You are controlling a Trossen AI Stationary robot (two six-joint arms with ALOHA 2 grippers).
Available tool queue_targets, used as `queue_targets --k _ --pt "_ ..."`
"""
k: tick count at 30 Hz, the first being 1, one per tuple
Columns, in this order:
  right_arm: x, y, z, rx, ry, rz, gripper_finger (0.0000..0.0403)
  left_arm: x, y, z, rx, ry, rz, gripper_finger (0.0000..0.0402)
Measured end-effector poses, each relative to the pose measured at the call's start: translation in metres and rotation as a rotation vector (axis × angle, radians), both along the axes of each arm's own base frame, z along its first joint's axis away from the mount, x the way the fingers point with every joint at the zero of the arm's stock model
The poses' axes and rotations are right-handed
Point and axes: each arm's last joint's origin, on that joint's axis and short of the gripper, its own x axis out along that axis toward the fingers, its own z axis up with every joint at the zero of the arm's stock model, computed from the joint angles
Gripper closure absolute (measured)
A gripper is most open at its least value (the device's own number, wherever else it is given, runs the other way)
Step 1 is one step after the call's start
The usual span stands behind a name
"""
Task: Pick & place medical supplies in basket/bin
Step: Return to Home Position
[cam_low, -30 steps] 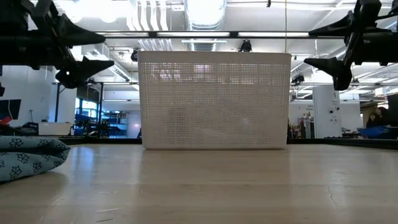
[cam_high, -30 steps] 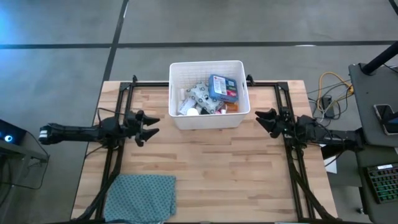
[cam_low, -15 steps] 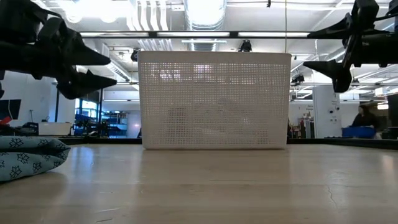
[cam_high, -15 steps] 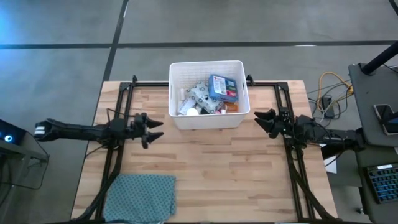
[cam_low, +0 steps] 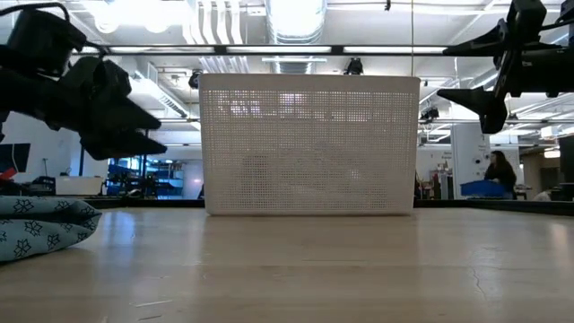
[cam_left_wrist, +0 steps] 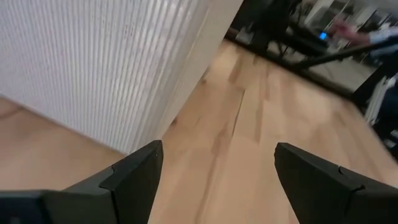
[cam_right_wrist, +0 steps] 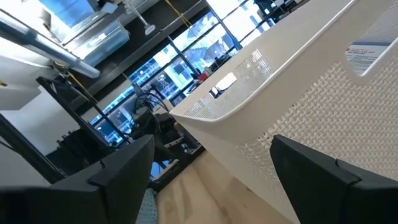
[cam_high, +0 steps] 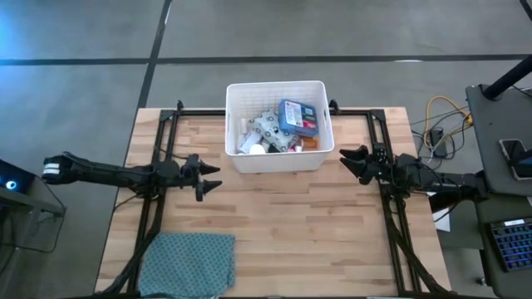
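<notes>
The white slotted bin [cam_high: 275, 159] stands at the far middle of the table. In it lie the medical supplies: a blue first-aid box [cam_high: 298, 116], white bottles [cam_high: 262, 133] and an orange container [cam_high: 309, 143]. My left gripper [cam_high: 209, 176] hangs open in the air off the bin's near left corner, tipped slightly down. It also shows in the low view [cam_low: 158, 133] and in its own wrist view [cam_left_wrist: 217, 158], facing the bin's wall [cam_left_wrist: 93, 68]. My right gripper [cam_high: 347, 159] hangs open off the bin's right side, high in the low view [cam_low: 444, 69], with nothing between its fingers [cam_right_wrist: 211, 152].
A teal patterned folded cloth [cam_high: 189, 264] lies at the table's near left corner and shows in the low view [cam_low: 40, 226]. Black frame rails [cam_high: 158, 149] run along both table sides. Bare wood [cam_high: 291, 224] stretches across the middle and near right.
My left gripper has sunk toward the table and tipped its fingers downward, drifting a little toward the table's right and near edge. It stays open. The bin and the cloth have kept their places.
</notes>
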Motion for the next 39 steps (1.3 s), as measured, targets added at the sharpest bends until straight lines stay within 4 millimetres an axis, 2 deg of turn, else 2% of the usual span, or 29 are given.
queue_targets --k 21,31,39 --pt "0.0 0.0 0.0 0.0 0.0 -0.001 0.0092 0.003 0.0 -0.012 -0.004 0.104 0.0 0.0114" --pt "0.0 0.0 0.0 0.0 -0.001 -0.001 0.0101 0.004 0.0 -0.013 -0.004 0.118 0.0 0.0114" --pt "0.0 0.0 0.0 0.0 0.0 0.0 0.0094 0.004 0.0 -0.013 -0.004 0.118 0.0 0.0114"
